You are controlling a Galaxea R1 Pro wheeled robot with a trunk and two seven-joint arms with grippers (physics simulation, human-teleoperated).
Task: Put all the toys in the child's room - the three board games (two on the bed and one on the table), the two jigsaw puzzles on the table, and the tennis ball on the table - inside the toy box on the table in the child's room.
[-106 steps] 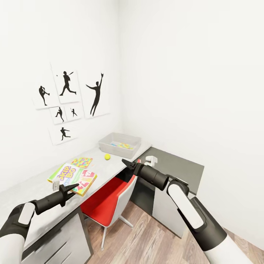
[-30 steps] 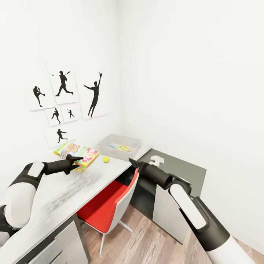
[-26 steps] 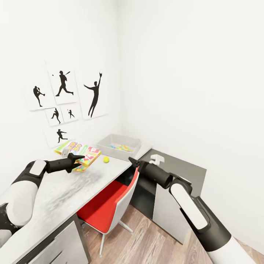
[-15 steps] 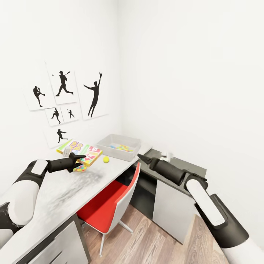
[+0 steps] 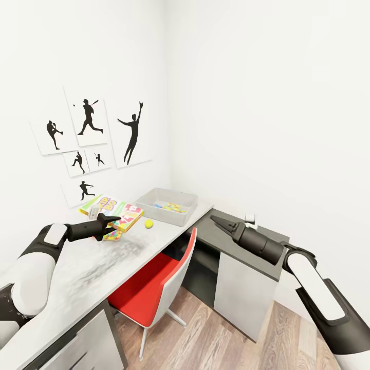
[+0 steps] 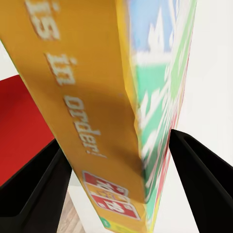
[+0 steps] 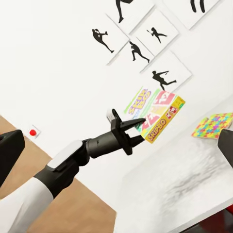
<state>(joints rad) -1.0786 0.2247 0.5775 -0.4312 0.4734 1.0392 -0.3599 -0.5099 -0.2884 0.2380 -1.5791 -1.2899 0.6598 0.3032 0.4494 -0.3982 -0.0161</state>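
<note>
Our left gripper (image 5: 114,221) has its fingers (image 6: 39,187) clamped on the Skip-Bo box (image 5: 114,210), one finger against each broad face near its edge; in the left wrist view the box's orange side with lettering runs right between them. We see the box lifted clear of the bench (image 5: 97,267), tilted, with a puzzle (image 5: 112,235) lying flat on the bench just under it; the right wrist view shows that puzzle (image 7: 212,124) apart from the raised box (image 7: 156,114). Near the box, toward the toy box, the ball (image 5: 149,223) sits on the bench by itself. The toy box (image 5: 167,206) stands at the bench's far corner end against the wall, and colourful mosaic pieces show inside it. Our right gripper (image 5: 216,220) hangs over the dark unit (image 5: 259,231) beside the bench, well apart from the toys, holding nothing; its fingers are wide open. A red chair (image 5: 154,288) is tucked under the bench, and black sports pictures (image 5: 90,149) hang on the wall behind.
</note>
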